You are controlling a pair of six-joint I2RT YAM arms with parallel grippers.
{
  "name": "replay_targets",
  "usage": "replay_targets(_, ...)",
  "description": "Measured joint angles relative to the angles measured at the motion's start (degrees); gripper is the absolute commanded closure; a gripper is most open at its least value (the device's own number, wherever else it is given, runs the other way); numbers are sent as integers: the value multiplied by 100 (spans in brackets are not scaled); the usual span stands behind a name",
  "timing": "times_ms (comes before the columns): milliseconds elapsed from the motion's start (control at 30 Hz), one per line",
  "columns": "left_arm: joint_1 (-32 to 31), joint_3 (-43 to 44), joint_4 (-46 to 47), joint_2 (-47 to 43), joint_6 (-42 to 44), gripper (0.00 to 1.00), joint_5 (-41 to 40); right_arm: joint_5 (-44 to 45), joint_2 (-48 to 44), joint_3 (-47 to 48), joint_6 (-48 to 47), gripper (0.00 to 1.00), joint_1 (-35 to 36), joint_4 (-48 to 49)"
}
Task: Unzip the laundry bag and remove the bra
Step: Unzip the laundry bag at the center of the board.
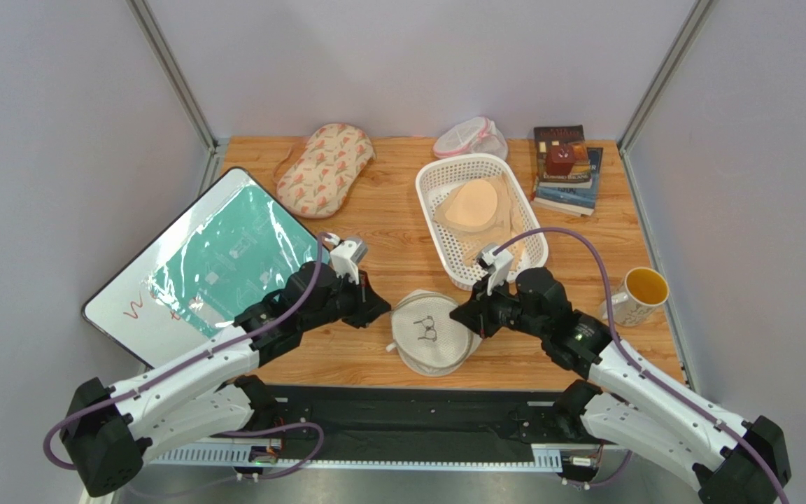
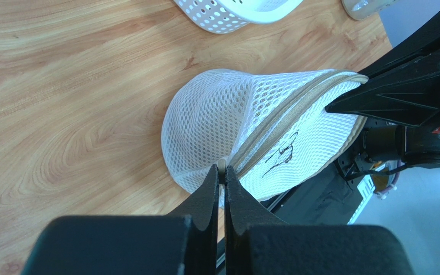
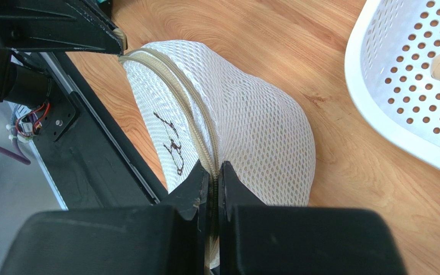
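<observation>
The laundry bag (image 1: 436, 332), a round cream-white mesh dome with a black bra icon, lies at the table's near edge between both arms. My left gripper (image 1: 384, 312) is shut at the bag's left rim. In the left wrist view its tips (image 2: 221, 169) pinch a small cream tab at the end of the tan zipper on the bag (image 2: 228, 114). My right gripper (image 1: 458, 315) is shut at the right rim. Its tips (image 3: 213, 166) clamp the zipper seam of the bag (image 3: 257, 120). The zipper looks closed along its visible length. No bra can be seen in the bag.
A white perforated basket (image 1: 430, 181) behind the bag holds a pale peach bra (image 1: 472, 205). An oval patterned bag (image 1: 323, 168), a small pink-trimmed mesh bag (image 1: 468, 137) and stacked books (image 1: 565, 168) sit at the back. A mug (image 1: 644, 294) stands right, a whiteboard (image 1: 208, 263) left.
</observation>
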Motion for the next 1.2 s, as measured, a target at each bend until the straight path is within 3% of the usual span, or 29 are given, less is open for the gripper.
replay_targets(567, 0, -404, 435, -94, -164, 100, -15, 262, -107, -68, 782, 100, 31, 55)
replay_targets(600, 0, -404, 435, -94, -162, 93, -15, 275, -76, -68, 813, 100, 31, 61)
replay_targets(633, 0, -404, 433, -94, -157, 65, -15, 278, -61, -68, 841, 100, 31, 72)
replay_targets(700, 0, -402, 417, -83, -90, 38, -17, 280, -39, -68, 892, 100, 31, 111)
replay_targets(733, 7, -398, 299, -79, -39, 17, -24, 365, -26, -68, 931, 100, 20, 146)
replay_targets(833, 24, -391, -55, -61, 101, 11, -63, 551, 44, -68, 1021, 100, -46, 205)
replay_targets(967, -72, -280, -247, -162, 280, 10, -72, 699, 221, -66, 1178, 100, -52, 238)
replay_targets(1067, -437, -254, -39, -251, 372, 8, -63, 817, 354, -59, 1322, 70, -52, 236)
replay_targets(1133, -846, -245, 208, -92, 409, 7, -98, 903, 466, -37, 1421, 29, -52, 234)
replay_targets(1200, -1220, -192, 426, 254, 444, 7, -131, 970, 551, -17, 1532, 12, -52, 210)
